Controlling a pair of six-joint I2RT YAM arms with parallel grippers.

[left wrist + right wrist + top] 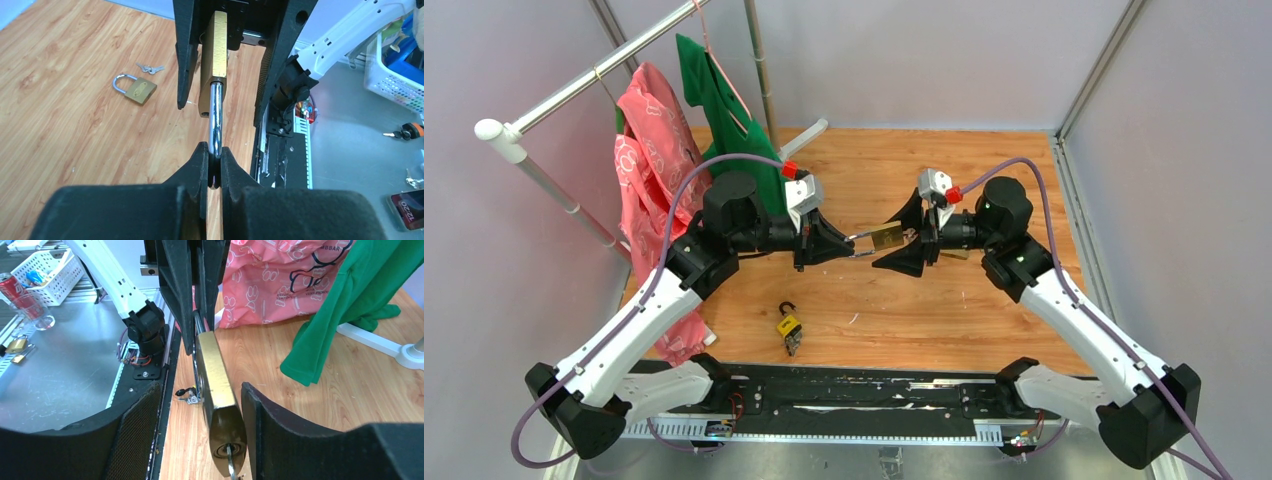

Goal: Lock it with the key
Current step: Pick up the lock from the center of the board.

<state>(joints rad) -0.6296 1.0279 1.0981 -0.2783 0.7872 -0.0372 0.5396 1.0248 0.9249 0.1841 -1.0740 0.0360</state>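
A brass padlock (886, 236) hangs in the air between my two grippers. My left gripper (215, 150) is shut on its chrome shackle (215, 120), and the brass body (216, 45) points away from it. My right gripper (200, 387) is open, with its fingers (265, 420) standing wide on either side of the padlock body (215, 370). The right-hand finger is close beside the body. A key (230, 462) sticks out of the keyhole at the body's end, toward the right wrist camera. In the top view the left gripper (849, 243) and right gripper (894, 240) face each other above mid-table.
A second brass padlock (136, 89) and loose keys (149, 68) lie on the wooden table. A padlock with a yellow part (789, 327) lies near the front edge. A pink garment (652, 150) and a green shirt (724, 110) hang on a rack at the back left.
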